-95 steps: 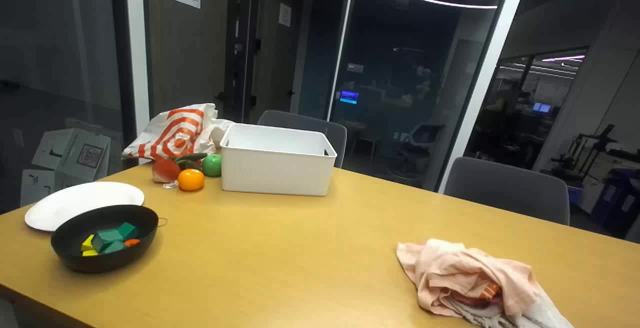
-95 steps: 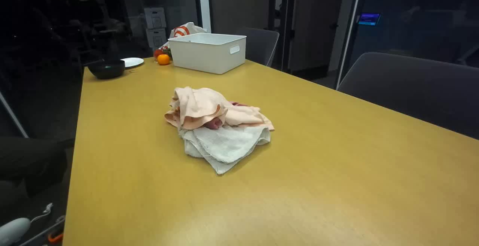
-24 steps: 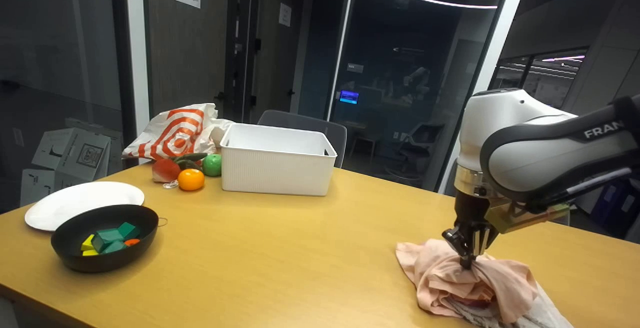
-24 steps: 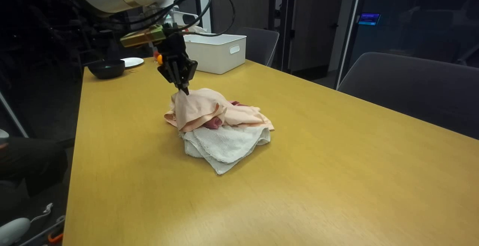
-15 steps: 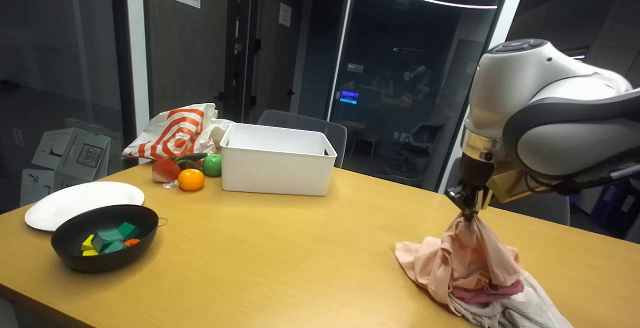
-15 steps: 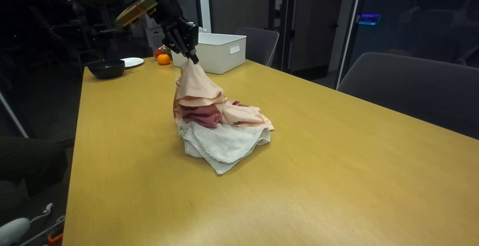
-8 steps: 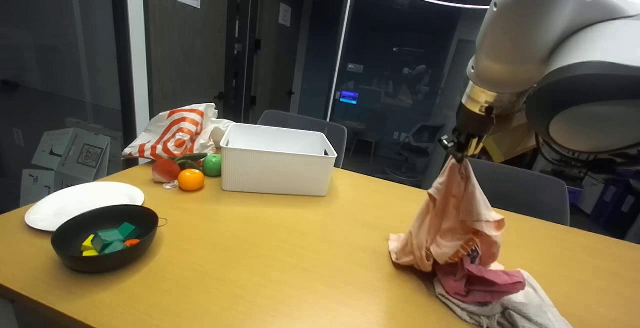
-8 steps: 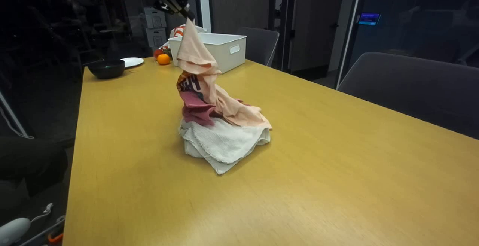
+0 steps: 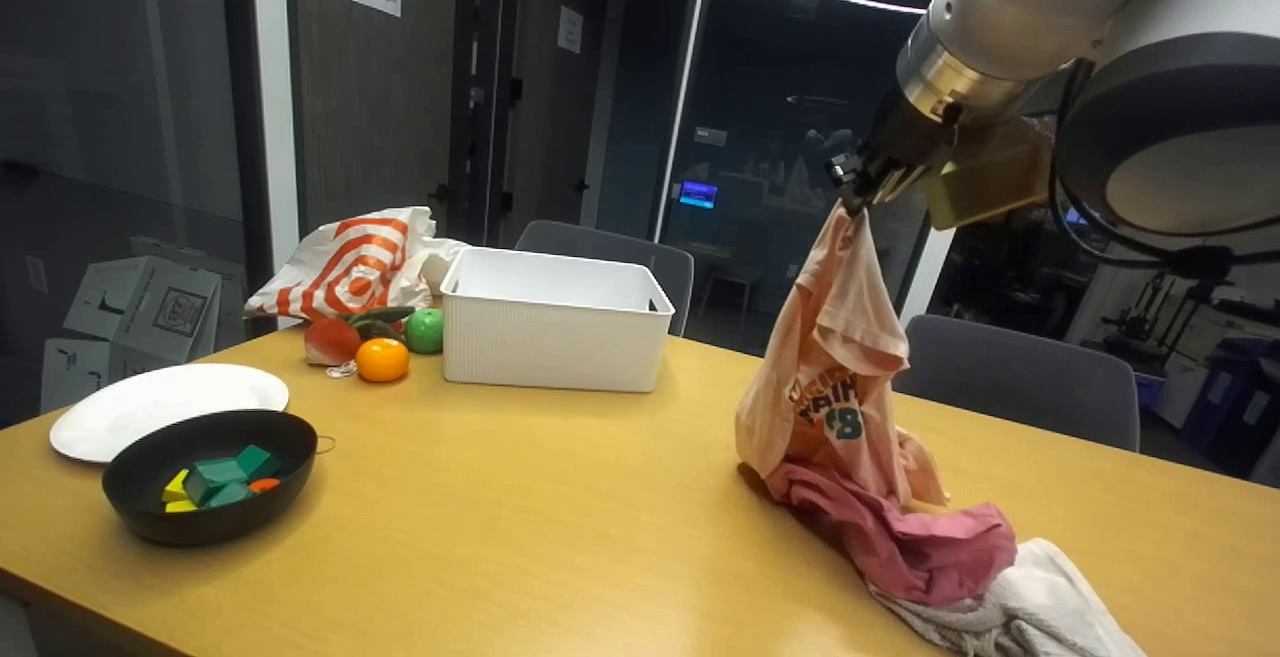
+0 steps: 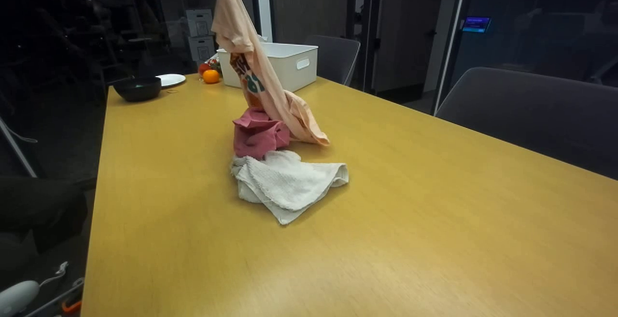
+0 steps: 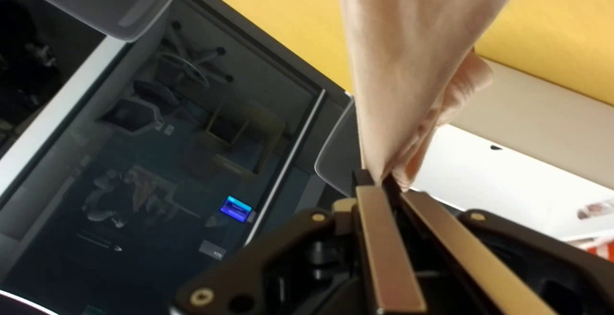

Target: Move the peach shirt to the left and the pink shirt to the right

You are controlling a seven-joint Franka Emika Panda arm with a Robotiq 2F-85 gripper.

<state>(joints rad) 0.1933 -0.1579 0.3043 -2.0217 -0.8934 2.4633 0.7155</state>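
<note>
The peach shirt [image 9: 835, 337] hangs stretched upward from my gripper [image 9: 853, 207], with coloured lettering on its front. In the wrist view, my gripper [image 11: 381, 178] is shut on a pinched corner of the peach shirt [image 11: 407, 41]. Only the gripper's tip shows at the top edge of an exterior view, above the peach shirt [image 10: 236, 22]. The shirt's lower end still trails low over the table. Crumpled beneath and against it is the pink shirt [image 9: 930, 547], largely uncovered; the same pink shirt [image 10: 258, 133] partly overlaps a white towel [image 10: 289, 186].
A white bin [image 9: 555, 337] stands on the table, with an orange [image 9: 382, 361], a green apple [image 9: 424, 331] and a patterned bag [image 9: 360, 267] beside it. A black bowl [image 9: 200, 527] holding blocks sits by a white plate [image 9: 150, 402]. Chairs [image 9: 1020, 377] line the far edge.
My gripper, shut on the peach shirt throughout the last second, has risen and moved left in an exterior view. The peach shirt has stretched up off the pile, exposing lettering, pink shirt and towel.
</note>
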